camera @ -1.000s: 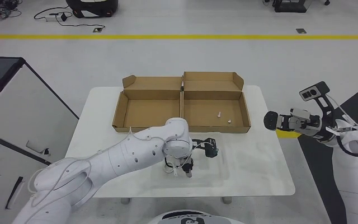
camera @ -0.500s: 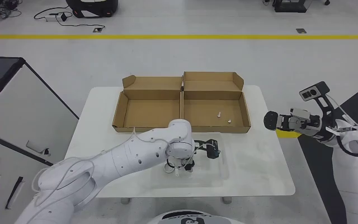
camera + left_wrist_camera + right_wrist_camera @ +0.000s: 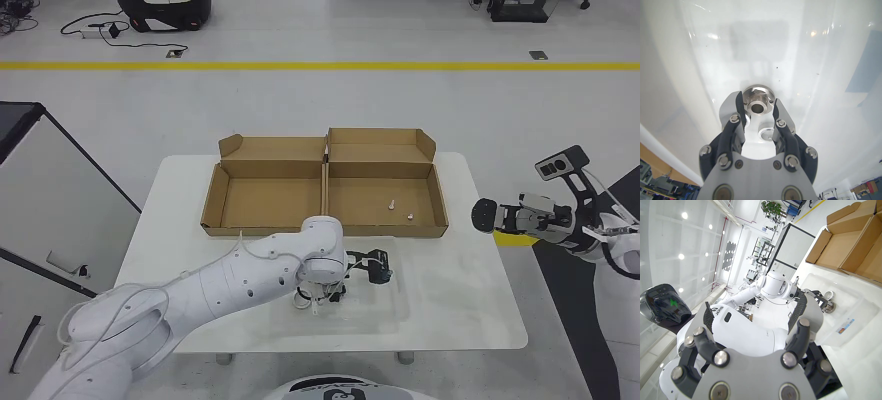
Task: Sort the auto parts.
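Top view: left gripper [image 3: 322, 297] is low in a clear tray [image 3: 395, 300] on the table [image 3: 470, 320], in front of the cardboard boxes [image 3: 270, 200]. Right gripper [image 3: 485, 215] hangs off the table's right edge. Left wrist view: pads are closing around a flanged hub [image 3: 758, 100] on the tray floor, with a silver collar [image 3: 766, 133] just beside it. Right wrist view: right gripper spread wide, empty.

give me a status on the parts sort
Left gripper closing around metal hub in clear tray. Right gripper open, beside the table. Metal ring lies close beside the hub.
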